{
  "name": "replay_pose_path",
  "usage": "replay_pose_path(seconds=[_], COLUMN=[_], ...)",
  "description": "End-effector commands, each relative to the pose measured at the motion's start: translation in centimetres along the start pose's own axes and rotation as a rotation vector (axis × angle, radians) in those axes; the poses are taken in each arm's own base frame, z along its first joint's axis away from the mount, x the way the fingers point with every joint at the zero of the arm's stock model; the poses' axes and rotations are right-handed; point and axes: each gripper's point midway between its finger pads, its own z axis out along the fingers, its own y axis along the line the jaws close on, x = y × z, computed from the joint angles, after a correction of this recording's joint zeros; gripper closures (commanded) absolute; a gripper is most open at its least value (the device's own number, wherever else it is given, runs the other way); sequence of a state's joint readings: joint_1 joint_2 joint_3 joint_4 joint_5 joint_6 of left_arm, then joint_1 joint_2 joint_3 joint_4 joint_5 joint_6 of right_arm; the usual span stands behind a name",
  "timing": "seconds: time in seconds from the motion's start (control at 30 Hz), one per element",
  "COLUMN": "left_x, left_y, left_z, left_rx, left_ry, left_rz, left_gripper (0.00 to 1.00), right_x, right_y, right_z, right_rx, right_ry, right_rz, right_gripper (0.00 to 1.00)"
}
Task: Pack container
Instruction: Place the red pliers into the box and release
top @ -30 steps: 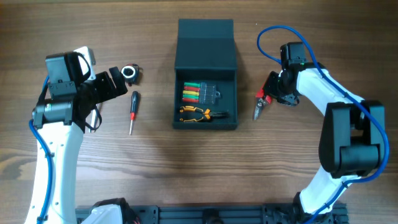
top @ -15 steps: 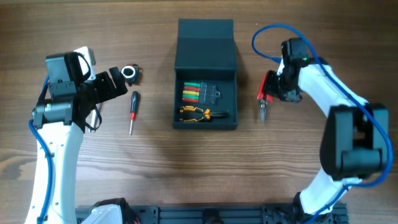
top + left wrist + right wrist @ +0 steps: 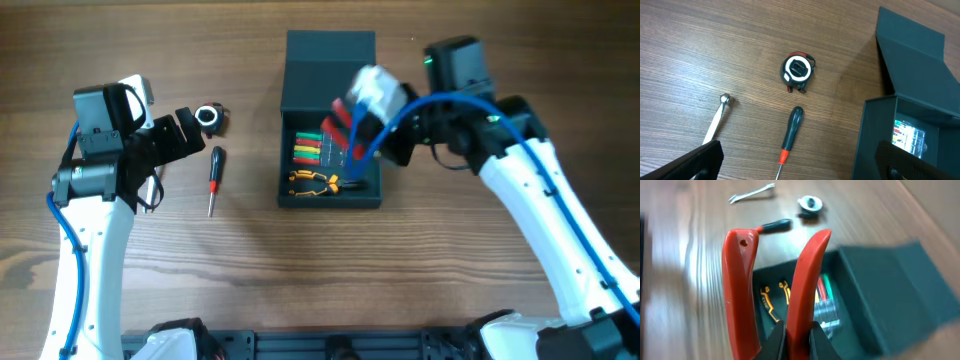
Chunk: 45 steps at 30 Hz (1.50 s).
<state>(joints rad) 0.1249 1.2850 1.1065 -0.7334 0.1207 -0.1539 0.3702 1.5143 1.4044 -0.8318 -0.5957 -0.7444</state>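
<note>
- Overhead showed a brown wood-grain table (image 3: 300, 280) filling the whole view, with a dark rail (image 3: 330, 346) along its near edge and nothing of the room beyond it.
- Dead centre sat the dark teal-grey matte square container (image 3: 330, 201), mouth facing up, its hinged flap lid (image 3: 330, 70) thrown back toward the far edge.
- Box and lid together ran long from near to far.
- Inside lay a clear case of red, yellow and green bits (image 3: 310, 150), with yellow-and-black pliers (image 3: 315, 182) nearer the front wall.
- Over the box's right half, the right gripper (image 3: 796, 342) was clamped on red-handled pliers (image 3: 740, 295), handles pointing out ahead of the wrist camera; overhead, that arm was blurred.
- Off to the left, the left gripper (image 3: 185, 130) hung with fingers (image 3: 697, 160) spread wide, holding nothing.
- Beside it sat a round black-and-white tape measure (image 3: 797, 69), a black-handled screwdriver with a red collar (image 3: 790, 132) and a thin silver metal bar (image 3: 717, 122).
</note>
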Motion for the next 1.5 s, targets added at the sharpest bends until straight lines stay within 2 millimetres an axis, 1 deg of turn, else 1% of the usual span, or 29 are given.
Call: replay_pose_path(seconds=[0.0, 0.03, 0.17, 0.2, 0.23, 0.33, 0.37, 0.43, 0.5, 0.57, 0.67, 0.77, 0.9, 0.97, 1.07, 1.13, 1.33, 1.43, 1.47], left_x=[-0.8, -0.8, -0.8, -0.8, -0.8, -0.8, -0.8, -0.8, -0.8, -0.8, -0.8, -0.8, -0.8, -0.8, -0.8, -0.8, -0.8, -0.8, -0.8], left_y=[-0.3, -0.3, -0.3, -0.3, -0.3, -0.3, -0.3, -0.3, -0.3, -0.3, -0.3, -0.3, -0.3, -0.3, -0.3, -0.3, -0.3, -0.3, -0.3], left_z=[-0.3, -0.3, -0.3, -0.3, -0.3, -0.3, -0.3, -0.3, -0.3, -0.3, -0.3, -0.3, -0.3, -0.3, -0.3, -0.3, -0.3, -0.3, -0.3], left_rx=[0.013, 0.013, 0.013, 0.013, 0.013, 0.013, 0.013, 0.013, 0.013, 0.013, 0.013, 0.013, 0.013, 0.013, 0.013, 0.013, 0.013, 0.013, 0.013], left_ry=[-0.018, -0.018, -0.018, -0.018, -0.018, -0.018, -0.018, -0.018, -0.018, -0.018, -0.018, -0.018, -0.018, -0.018, -0.018, -0.018, -0.018, -0.018, -0.018], left_rz=[0.018, 0.018, 0.018, 0.019, 0.018, 0.019, 0.019, 0.019, 0.019, 0.019, 0.018, 0.019, 0.019, 0.018, 0.019, 0.018, 0.018, 0.019, 0.019], left_gripper=[0.0, 0.0, 0.0, 0.0, 0.0, 0.0, 0.0, 0.0, 0.0, 0.0, 0.0, 0.0, 0.0, 0.0, 0.0, 0.0, 0.0, 0.0, 0.0], right_x=[-0.2, 0.2, 2.0, 2.8, 3.6, 4.6, 5.2, 6.0, 6.3, 6.3, 6.0, 5.5, 5.2, 5.9, 7.8, 8.3, 8.8, 9.2, 9.4], right_y=[1.3, 1.2, 0.6, 0.4, 0.2, 0.2, 0.2, -0.1, -0.6, -0.6, 0.2, 1.1, 2.0, 1.6, -0.5, -0.9, -0.5, -0.1, 0.1], right_z=[2.1, 3.1, 5.9, 7.1, 8.8, 11.2, 12.2, 13.2, 13.7, 13.9, 14.0, 14.4, 15.0, 15.5, 15.8, 15.7, 15.5, 15.4, 15.2], right_rx=[-0.083, -0.099, -0.146, -0.168, -0.187, -0.212, -0.216, -0.203, -0.187, -0.188, -0.211, -0.228, -0.232, -0.205, -0.091, -0.064, -0.081, -0.095, -0.105], right_ry=[-0.026, -0.019, 0.011, 0.019, 0.024, 0.039, 0.063, 0.103, 0.116, 0.112, 0.1, 0.1, 0.117, 0.159, 0.268, 0.298, 0.32, 0.335, 0.346], right_rz=[-0.376, -0.4, -0.405, -0.403, -0.396, -0.397, -0.402, -0.413, -0.421, -0.418, -0.364, -0.352, -0.245, -0.18, -0.114, -0.114, -0.102, -0.093, -0.087], right_gripper=[0.95, 0.95, 0.95, 0.96, 0.95, 0.96, 0.95, 0.96, 0.95, 0.96, 0.95, 0.95, 0.95, 0.95, 0.95, 0.95, 0.95, 0.94, 0.93])
